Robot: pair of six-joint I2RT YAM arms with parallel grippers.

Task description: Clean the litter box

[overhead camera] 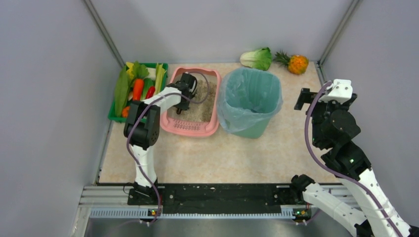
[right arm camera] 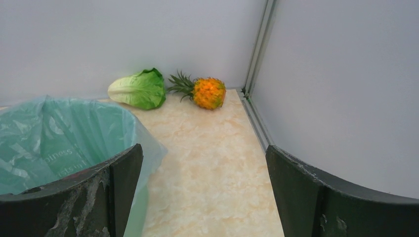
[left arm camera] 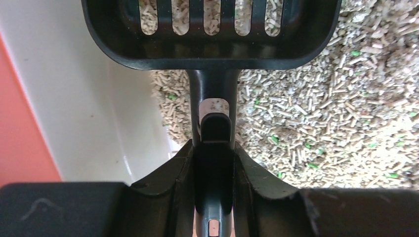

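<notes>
The pink litter box [overhead camera: 190, 129] sits at the back left of the table, holding grey-beige pellet litter [left arm camera: 321, 108]. My left gripper [overhead camera: 184, 96] reaches down into it. In the left wrist view the left gripper [left arm camera: 213, 163] is shut on the handle of a black slotted scoop [left arm camera: 212, 49]. The scoop's head hovers over the litter, close to the box's pale inner wall [left arm camera: 74, 108]. My right gripper [overhead camera: 304, 98] hangs raised at the right of the table. Its fingers [right arm camera: 123, 187] stand wide apart with nothing between them, so the right gripper [right arm camera: 203, 153] is open.
A teal bag-lined bin [overhead camera: 249, 101] stands just right of the litter box, and its bag [right arm camera: 59, 133] shows beside my right gripper. A green crate of vegetables [overhead camera: 136, 89] sits left of the box. A lettuce [right arm camera: 141, 89] and a pineapple [right arm camera: 207, 93] lie by the back wall.
</notes>
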